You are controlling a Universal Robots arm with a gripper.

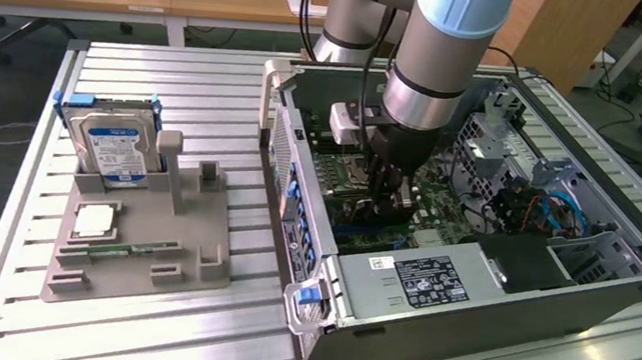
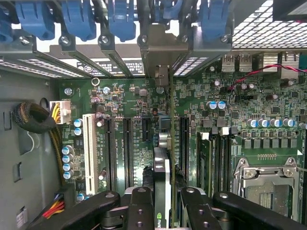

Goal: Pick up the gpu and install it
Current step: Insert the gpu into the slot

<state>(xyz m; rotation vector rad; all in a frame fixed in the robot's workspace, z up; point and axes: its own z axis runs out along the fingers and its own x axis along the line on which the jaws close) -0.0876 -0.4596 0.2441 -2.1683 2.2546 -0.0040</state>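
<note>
My gripper (image 1: 387, 198) reaches down inside the open computer case (image 1: 465, 289), just above the green motherboard (image 2: 120, 103). In the wrist view the gripper (image 2: 163, 199) is shut on the gpu (image 2: 162, 167), which I see edge-on as a thin card between the black fingers (image 2: 140, 206). The card stands upright over the motherboard, in line with the black expansion slots (image 2: 128, 143). Its metal bracket (image 2: 160, 50) lies against the case's rear slot openings, beneath the blue latches (image 2: 120, 19). Whether the card's edge sits in a slot is hidden.
A white slot (image 2: 88, 148) and the CPU socket (image 2: 266, 184) flank the card. Cable bundles (image 2: 36, 117) hang by the case wall. Outside the case, a grey fixture (image 1: 134, 254) holds a silver hard drive (image 1: 109, 147), a chip (image 1: 94, 221) and a memory stick (image 1: 123, 251).
</note>
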